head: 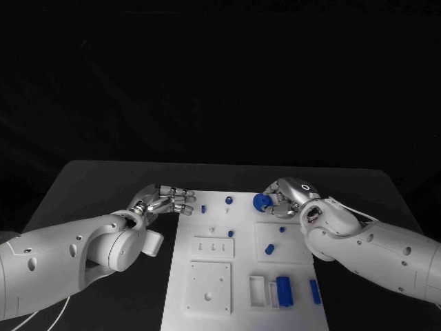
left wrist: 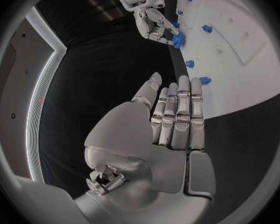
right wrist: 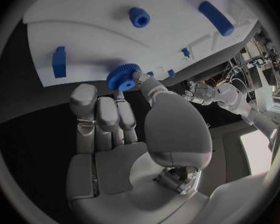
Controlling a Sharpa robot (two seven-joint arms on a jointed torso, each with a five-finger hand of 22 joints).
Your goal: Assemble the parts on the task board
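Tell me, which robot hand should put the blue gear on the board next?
The right hand: it already pinches the round blue toothed gear over the white task board. The left hand holds nothing at the board's edge.

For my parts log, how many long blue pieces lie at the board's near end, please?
2: a blue cylinder near the right corner, and a thinner blue bar right of it; others may be hidden.

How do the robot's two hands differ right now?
The right hand holds a blue gear at its fingertips, over the far edge of the task board; the left hand holds nothing. The left hand sits at the board's left edge with its fingers laid side by side, not closed round anything. Both are silver, on white arms.
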